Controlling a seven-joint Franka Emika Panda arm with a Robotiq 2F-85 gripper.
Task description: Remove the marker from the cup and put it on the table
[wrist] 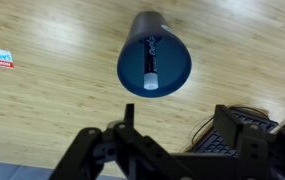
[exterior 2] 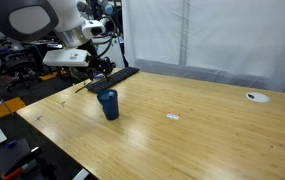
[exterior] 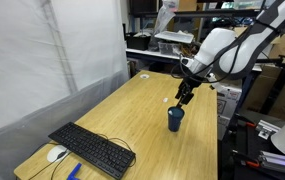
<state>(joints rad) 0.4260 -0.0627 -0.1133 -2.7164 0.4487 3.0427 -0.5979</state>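
Approach step: black two-finger gripper, fingers wide and empty, above small navy-blue cylindrical cup holding thin dark whitish-ended marker; next, likely, a centred descent.

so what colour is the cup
The cup is dark navy blue, clearest in the wrist view.

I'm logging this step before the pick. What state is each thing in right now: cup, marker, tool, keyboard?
cup: upright on the table, holding the marker.
marker: inside the cup, whitish end showing, not gripped.
tool: open, empty, above the cup.
keyboard: flat on the table, apart from the cup.
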